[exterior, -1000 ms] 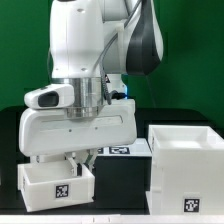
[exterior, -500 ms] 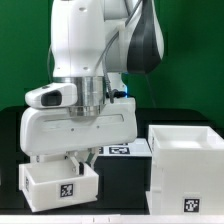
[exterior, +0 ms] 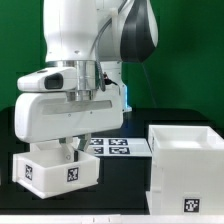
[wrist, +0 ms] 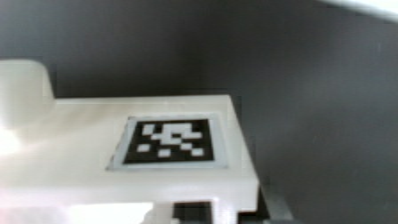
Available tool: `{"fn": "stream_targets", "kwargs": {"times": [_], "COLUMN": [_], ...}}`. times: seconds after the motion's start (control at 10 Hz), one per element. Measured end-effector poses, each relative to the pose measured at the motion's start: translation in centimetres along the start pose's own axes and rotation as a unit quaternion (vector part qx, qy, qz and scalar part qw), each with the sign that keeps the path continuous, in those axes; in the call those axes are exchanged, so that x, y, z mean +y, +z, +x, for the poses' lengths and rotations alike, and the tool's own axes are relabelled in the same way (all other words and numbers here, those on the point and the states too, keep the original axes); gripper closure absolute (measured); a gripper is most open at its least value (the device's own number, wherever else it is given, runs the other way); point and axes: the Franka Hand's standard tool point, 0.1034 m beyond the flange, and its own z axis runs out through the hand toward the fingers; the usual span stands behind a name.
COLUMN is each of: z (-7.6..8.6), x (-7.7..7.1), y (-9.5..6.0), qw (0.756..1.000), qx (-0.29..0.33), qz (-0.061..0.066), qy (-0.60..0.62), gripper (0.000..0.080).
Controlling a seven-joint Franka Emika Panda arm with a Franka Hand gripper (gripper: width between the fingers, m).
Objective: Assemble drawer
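Note:
One shallow white tray [exterior: 52, 168] of the drawer sits at the exterior view's left, turned so a corner faces the camera, with a marker on each of two walls. My gripper [exterior: 72, 152] reaches down into it and its fingers are closed on the tray's wall. The tall square casing [exterior: 186, 162] stands at the exterior view's right, apart from the tray. In the wrist view the tray's wall with its marker [wrist: 173, 141] takes up the lower left of the frame, and the gripper [wrist: 228, 211] shows at the edge, clamped on that wall. No second tray shows.
The marker board [exterior: 115, 147] lies flat on the black table behind the tray and the casing. The arm's large white body [exterior: 70, 105] hangs over the tray. A green wall stands at the back.
The arm has shifted toward the exterior view's left and the tray in it has turned, now showing a corner and two markers. More of the marker board is uncovered.

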Motion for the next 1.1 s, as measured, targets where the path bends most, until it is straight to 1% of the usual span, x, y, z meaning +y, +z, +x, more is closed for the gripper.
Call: {"fn": "stream_targets", "kwargs": {"times": [0.2,0.3,0.4,0.5,0.6,0.7,0.8,1.1], "z": [0.0,0.6,1.6,2.8,3.4,3.1,2.8,2.8], "x": [0.1,0.1,0.1,-0.4,-0.5,-0.7,-1.0,-1.1], "y": [0.0,0.1,0.1,0.0,-0.1,-0.1,0.2,0.4], "qw": [0.998,0.991,0.989,0.987,0.983,0.983,0.984,0.981], "qx": [-0.004,-0.007,-0.005,0.000,0.009,0.017,0.011,0.009], "qz": [-0.003,-0.003,0.001,0.003,-0.011,-0.028,-0.018,-0.016], "qy": [-0.063,-0.133,-0.148,-0.158,-0.182,-0.182,-0.179,-0.194], "gripper": [0.0761,0.0761,0.0761,0.0761,0.0761,0.0761,0.0761,0.0761]}}
